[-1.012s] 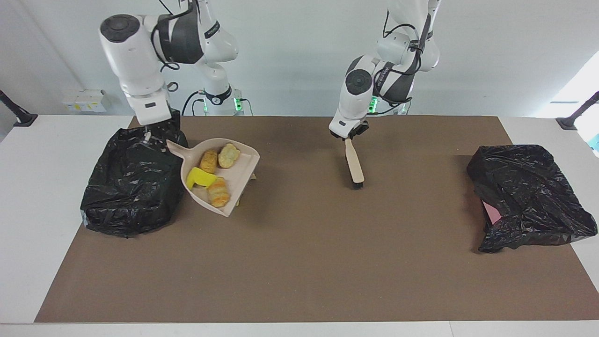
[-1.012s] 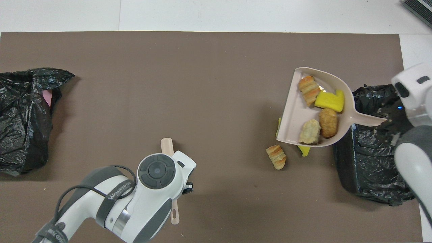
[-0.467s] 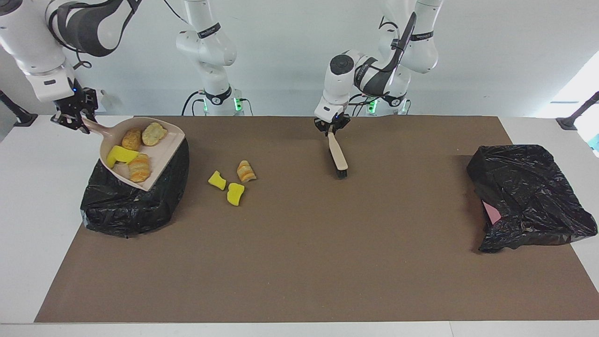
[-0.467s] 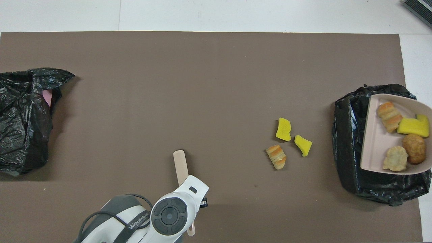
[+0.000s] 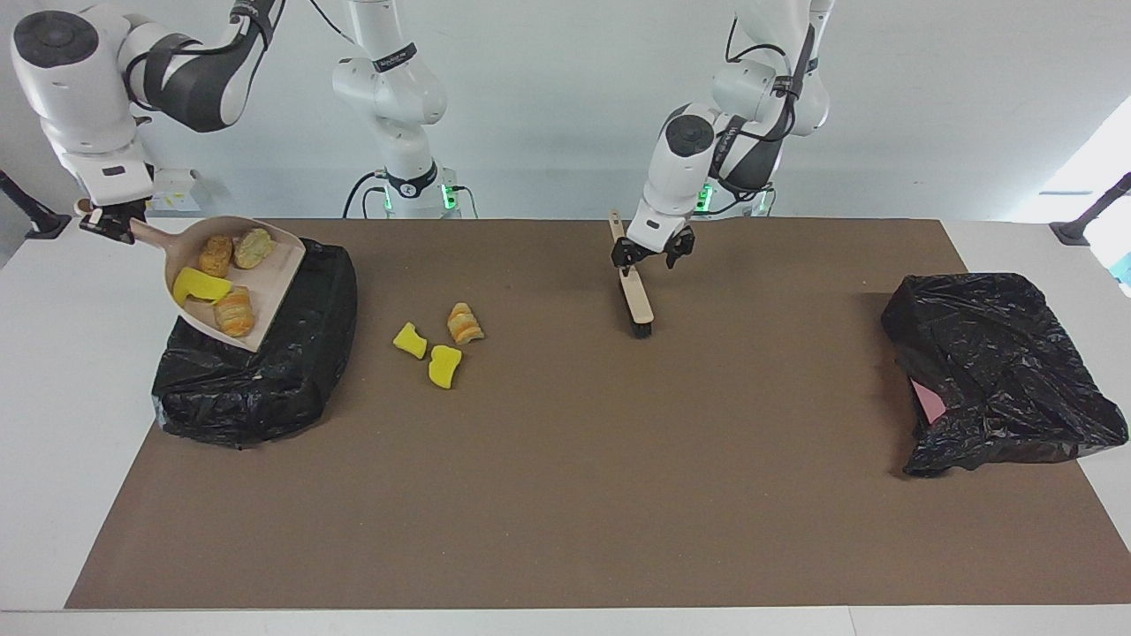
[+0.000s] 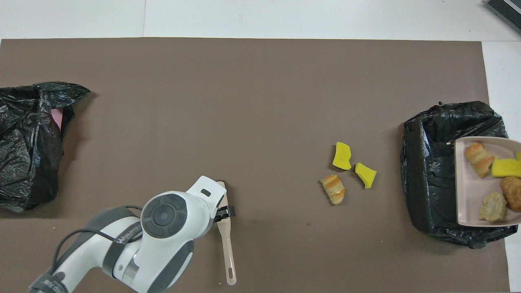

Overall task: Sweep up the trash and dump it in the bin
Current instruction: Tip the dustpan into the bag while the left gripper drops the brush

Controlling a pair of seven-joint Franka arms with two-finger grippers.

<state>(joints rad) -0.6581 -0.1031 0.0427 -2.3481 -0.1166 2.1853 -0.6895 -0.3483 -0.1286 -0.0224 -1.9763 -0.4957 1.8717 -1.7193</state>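
Note:
My right gripper [image 5: 110, 221] is shut on the handle of the beige dustpan [image 5: 274, 265] and holds it tilted over the black-lined bin [image 5: 256, 380]. In the pan lie a yellow sponge chunk [image 5: 201, 284] and three bread pieces [image 5: 234, 314]. Two yellow sponge chunks [image 5: 409, 340] [image 5: 444, 365] and one croissant piece [image 5: 464, 322] lie on the mat beside the bin. The brush [image 5: 636, 296] lies on the mat. My left gripper [image 5: 652, 252] is open just over its handle. The overhead view shows the pan [image 6: 468, 191], the bin [image 6: 431, 171], the loose scraps [image 6: 342, 156] and the brush [image 6: 226, 240].
A second black bag [image 5: 998, 371] with something pink inside lies at the left arm's end of the table; it also shows in the overhead view [image 6: 28, 142]. The brown mat [image 5: 565, 495] covers most of the table.
The right gripper lifted the dustpan from the mat to over the bin, leaving three scraps on the mat. The left gripper let go of the brush, which now lies flat.

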